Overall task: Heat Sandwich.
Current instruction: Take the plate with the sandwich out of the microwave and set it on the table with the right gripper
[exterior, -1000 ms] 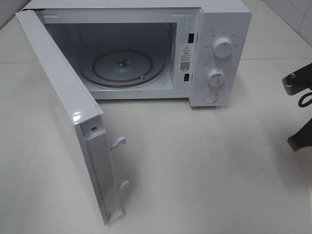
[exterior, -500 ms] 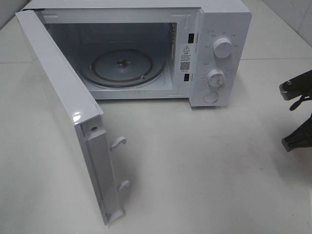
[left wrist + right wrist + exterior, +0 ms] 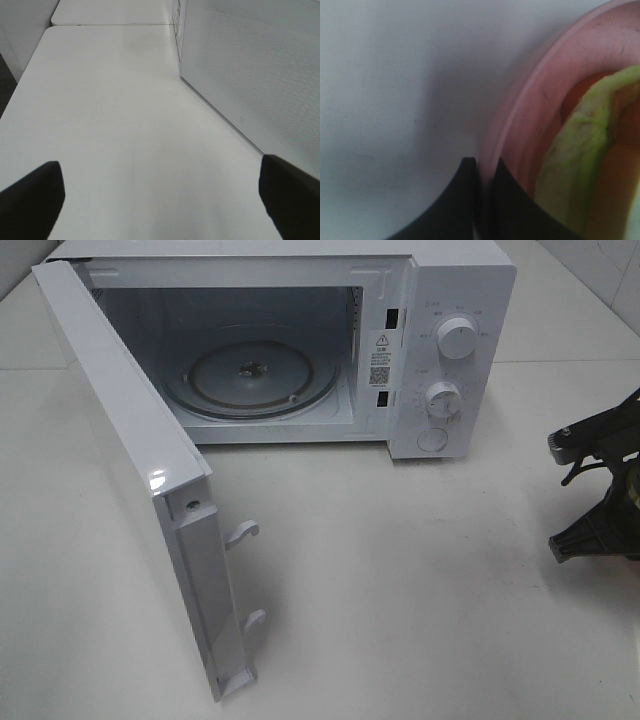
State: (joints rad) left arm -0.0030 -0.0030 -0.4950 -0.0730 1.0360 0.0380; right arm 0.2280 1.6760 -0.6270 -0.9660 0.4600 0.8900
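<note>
Now mid-carry. Right fingers (image 3: 481, 200) pinched together on the rim of the plate (image 3: 520, 120), one outside the rim, one inside. Sandwich (image 3: 580, 150) just beyond the inner finger, on the plate, only its pale green filling and a blurred tan patch showing. Seen from above, right arm (image 3: 595, 480) at the far right edge, well apart from the microwave (image 3: 450, 300). Door (image 3: 130, 460) swung wide, turntable (image 3: 250, 375) bare. Left fingers (image 3: 160, 200) spread wide, holding nothing, low over the surface (image 3: 115, 115), with the microwave's perforated side close beside one of them. Next, probably: keeping the plate level, crossing toward the opening, clearing the door frame, setting down centred on the turntable. Shutting the door not yet due.
</note>
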